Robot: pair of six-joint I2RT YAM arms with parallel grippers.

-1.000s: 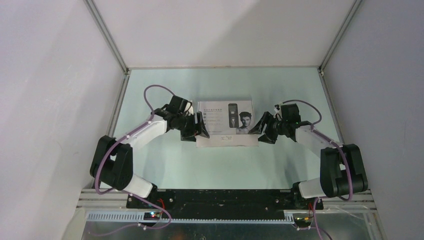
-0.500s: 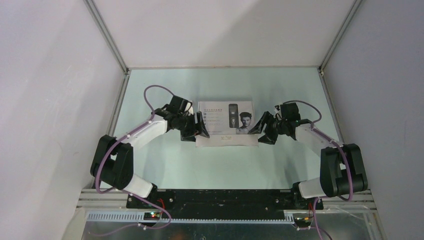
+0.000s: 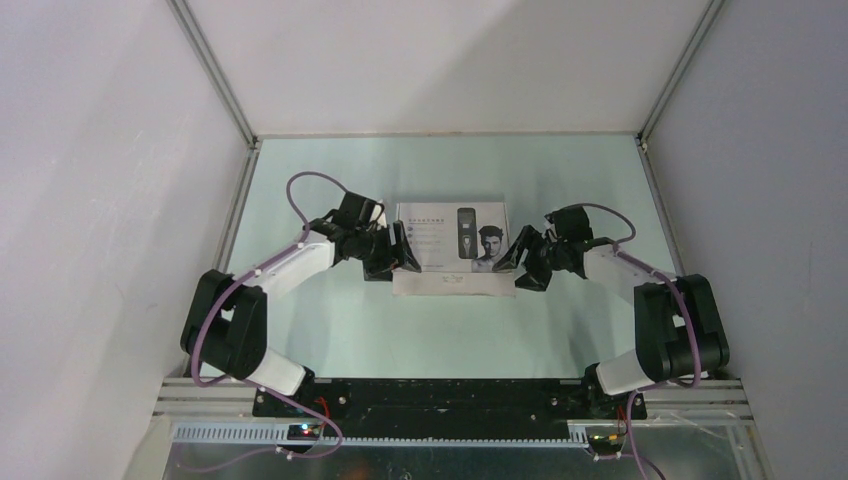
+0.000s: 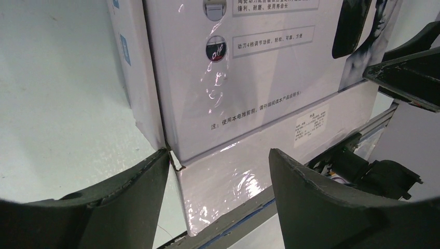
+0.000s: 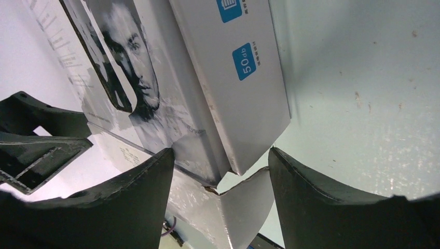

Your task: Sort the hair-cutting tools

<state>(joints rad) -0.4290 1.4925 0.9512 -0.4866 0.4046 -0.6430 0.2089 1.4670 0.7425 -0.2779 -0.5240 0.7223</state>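
Observation:
The hair-cutting tools are out of view; only the white box (image 3: 450, 238) with a printed man's face lies mid-table, its lid down. My left gripper (image 3: 398, 262) is open at the box's front-left corner. In the left wrist view the gripper (image 4: 219, 155) straddles that corner of the box (image 4: 233, 78): one fingertip touches the edge, the other hangs over the glossy front flap (image 4: 233, 179). My right gripper (image 3: 520, 265) is open at the front-right corner. In the right wrist view the gripper (image 5: 220, 153) has the torn corner of the box (image 5: 244, 78) between its fingers without clamping it.
The pale green table (image 3: 330, 320) is bounded by grey side walls and metal frame posts (image 3: 215, 75). Both arm bases stand at the near edge. Each wrist view shows the other gripper across the box: the right gripper (image 4: 410, 72), the left gripper (image 5: 36, 135).
The right gripper has edged left, closer onto the box's front-right corner, and its jaws have spread slightly. The left arm and the box have not moved.

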